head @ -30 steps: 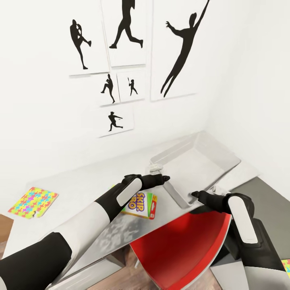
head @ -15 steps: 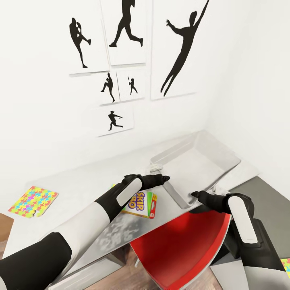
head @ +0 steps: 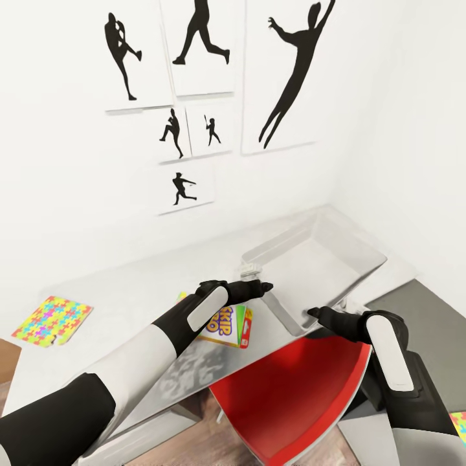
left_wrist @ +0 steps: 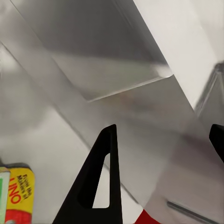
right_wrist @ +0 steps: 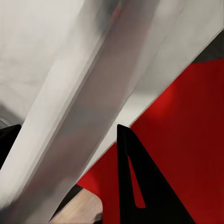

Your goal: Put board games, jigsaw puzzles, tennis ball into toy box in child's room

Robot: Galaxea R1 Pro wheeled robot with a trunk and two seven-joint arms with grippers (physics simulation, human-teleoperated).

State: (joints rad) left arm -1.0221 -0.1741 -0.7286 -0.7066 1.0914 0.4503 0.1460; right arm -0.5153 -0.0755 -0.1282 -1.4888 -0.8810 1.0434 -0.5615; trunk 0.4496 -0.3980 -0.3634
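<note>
Left hand (head: 264,285), fingers spread with nothing between them, hovers just past the glossy printed Skip-Bo box (head: 224,327) lying flat on the pale surface (head: 129,291). Right hand (head: 315,313), also spread, sits at the near rim of the translucent grey toy box (head: 362,246) beyond.

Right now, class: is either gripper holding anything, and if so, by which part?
Nothing is held. The left gripper and right gripper both have open, empty jaws beside the shallow translucent grey plastic toy box.
</note>
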